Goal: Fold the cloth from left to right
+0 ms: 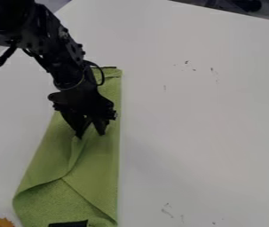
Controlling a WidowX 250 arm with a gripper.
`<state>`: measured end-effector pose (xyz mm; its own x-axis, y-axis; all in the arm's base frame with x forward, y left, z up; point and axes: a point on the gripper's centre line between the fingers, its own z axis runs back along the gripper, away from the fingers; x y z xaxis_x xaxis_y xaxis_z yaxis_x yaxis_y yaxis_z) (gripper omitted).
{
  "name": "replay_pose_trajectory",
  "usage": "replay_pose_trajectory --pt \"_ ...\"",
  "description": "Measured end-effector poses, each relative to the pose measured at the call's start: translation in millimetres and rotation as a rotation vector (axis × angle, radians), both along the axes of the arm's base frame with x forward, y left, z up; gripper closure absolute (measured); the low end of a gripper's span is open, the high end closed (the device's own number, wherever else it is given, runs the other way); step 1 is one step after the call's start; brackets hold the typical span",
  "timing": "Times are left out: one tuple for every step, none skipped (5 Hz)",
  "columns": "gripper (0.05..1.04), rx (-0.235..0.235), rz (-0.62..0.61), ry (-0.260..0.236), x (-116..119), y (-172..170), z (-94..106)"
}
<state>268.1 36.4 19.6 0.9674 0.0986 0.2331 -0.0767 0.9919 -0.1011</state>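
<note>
Table (201,111), white, takes up most of frame. Green cloth (100,164) on it, left of center, long piece running from upper middle-left down to bottom edge; right side near straight, left side slants outward going down. Creases mid-cloth, layers overlapping lower left, rougher texture there. Black arm (62,55) in from upper left corner, over upper part of cloth. Gripper (91,134) points down at cloth, fingers partway apart, green visible between tips; can't tell if any cloth is caught. Black strip (68,224) at bottom edge, by cloth's lower end. Orange item (2,222), bottom left corner. Small dark marks (212,69) on table, upper right and lower right.
</note>
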Motion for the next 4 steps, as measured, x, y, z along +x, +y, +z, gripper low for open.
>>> replay_pose_trajectory --pt "0.073 -0.046 0.028 0.006 -5 -9 10.6" --pt "0.076 -0.095 0.051 0.01 -12 -18 16.5" --pt "0.083 0.027 -0.007 0.018 -13 -20 24.6" --pt "0.083 0.105 -0.028 -0.023 -13 -11 21.8"
